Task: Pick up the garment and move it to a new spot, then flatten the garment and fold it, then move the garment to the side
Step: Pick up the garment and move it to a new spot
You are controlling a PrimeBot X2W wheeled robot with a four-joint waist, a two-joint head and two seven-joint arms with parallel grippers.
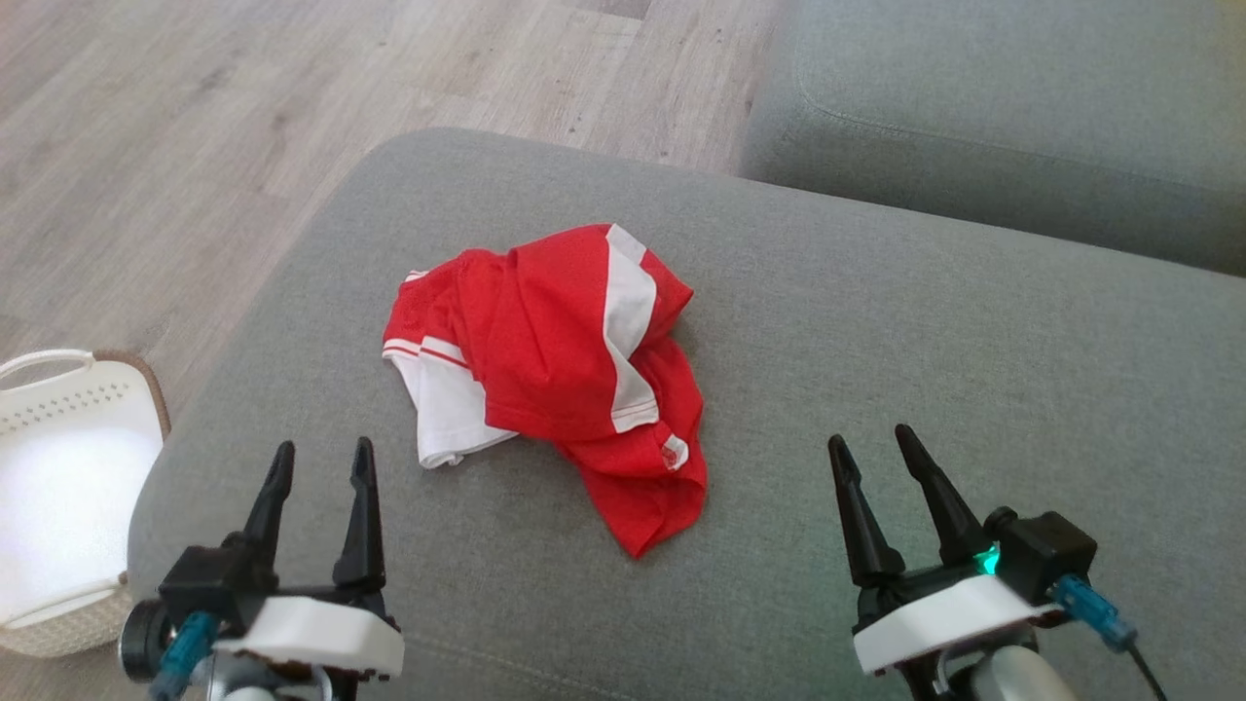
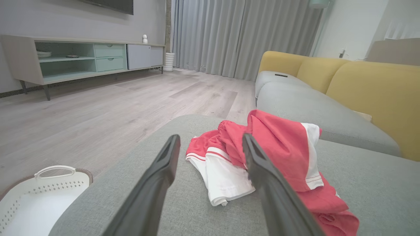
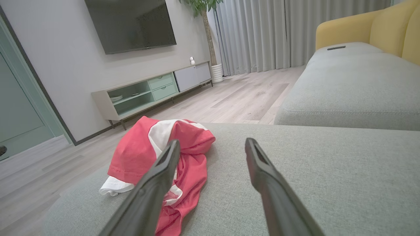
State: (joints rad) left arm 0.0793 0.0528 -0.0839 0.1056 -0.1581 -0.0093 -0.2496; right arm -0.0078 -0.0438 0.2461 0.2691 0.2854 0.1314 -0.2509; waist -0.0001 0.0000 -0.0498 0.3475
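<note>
Plainly, the crumpled garment (image 1: 555,375) lies mid-cushion (image 1: 925,341), lengthwise toward the near edge, ahead of and between the left end effector (image 1: 323,448) and right end effector (image 1: 869,438) (both released, empty); the left looks nearer.

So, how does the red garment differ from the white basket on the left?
The garment is red with white bands; the basket is mostly white with small holes. The garment lies crumpled on the grey cushion; the basket stands lower, on the wooden floor beside it. The garment is soft and shapeless; the basket keeps a rigid form with a handle. Both have white on them.
</note>
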